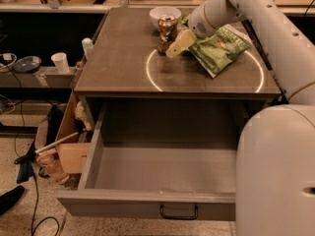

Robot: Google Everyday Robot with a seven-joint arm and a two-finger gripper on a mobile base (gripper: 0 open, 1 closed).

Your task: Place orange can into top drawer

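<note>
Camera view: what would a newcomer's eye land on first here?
The top drawer, pulled wide open, fills the foreground. On the cabinet top behind it, the gripper sits close beside the upright orange can, in front of the white bowl, with the green snack bag alongside.

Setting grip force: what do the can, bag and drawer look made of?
Can: likely thin metal, shiny mottled orange sides, silver top. Bag: glossy green film, creased. Drawer: matte grey, probably painted metal. Gripper sits beside the can, between it and the bag.
</note>
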